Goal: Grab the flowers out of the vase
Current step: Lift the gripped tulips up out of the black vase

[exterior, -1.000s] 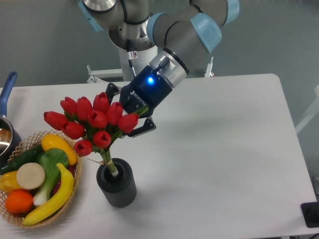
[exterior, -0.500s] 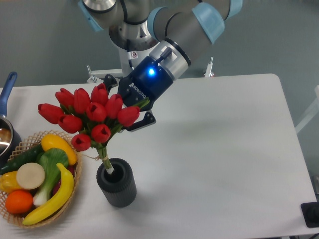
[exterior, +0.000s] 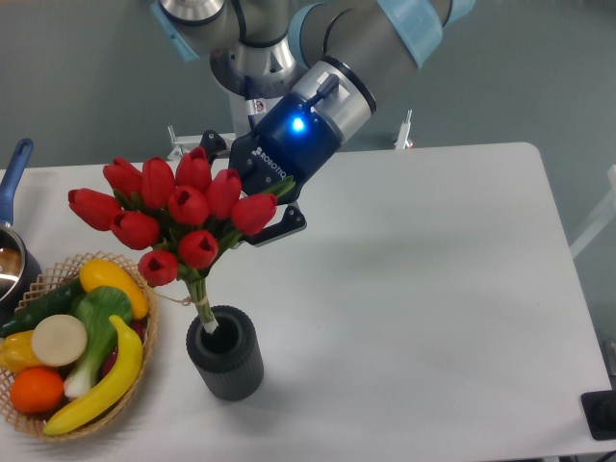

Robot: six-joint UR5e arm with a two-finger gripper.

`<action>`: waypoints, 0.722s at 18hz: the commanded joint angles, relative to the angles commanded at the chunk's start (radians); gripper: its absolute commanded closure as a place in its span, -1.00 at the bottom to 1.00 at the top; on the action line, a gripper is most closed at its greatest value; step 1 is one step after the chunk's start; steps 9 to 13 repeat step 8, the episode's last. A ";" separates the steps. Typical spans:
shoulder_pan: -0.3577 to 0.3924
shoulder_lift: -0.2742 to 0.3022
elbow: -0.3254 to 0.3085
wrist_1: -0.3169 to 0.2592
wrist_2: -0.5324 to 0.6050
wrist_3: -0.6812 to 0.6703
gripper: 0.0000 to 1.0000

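- The flowers are a tight bunch of about ten red tulip buds, glossy and closed, with green leaves showing between and under them.
- Below the buds the pale green stems gather into one bundle that narrows downward; a thin tie or string sticks out to the left of the bundle just above the vase.
- The bunch leans up and to the left of the vase — the buds stand well above it, while the stem ends reach down into its open mouth.
- The vase is a short, dark grey cylinder with ribbed sides, upright on the white bench.
- The tool comes in from above and to the right of the vase, at the right side of the buds; one dark finger shows just right of the lowest right bud.
- The buds hide most of the tool's other finger, so I cannot tell how far it is open, but the tool has hold of the bunch.
- A blue light glows on the tool's dark body, which carries white lettering.
- Left of the vase sits a wicker basket of fruit and vegetables — a banana, an orange, a cucumber and others.
- Further left of the vase, at the frame edge, is a dark pot with a blue handle.
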 joint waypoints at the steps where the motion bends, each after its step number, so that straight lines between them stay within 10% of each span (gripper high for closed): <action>1: 0.000 -0.002 0.003 0.000 0.000 0.000 0.21; 13: 0.012 -0.005 0.015 0.000 0.000 -0.005 0.21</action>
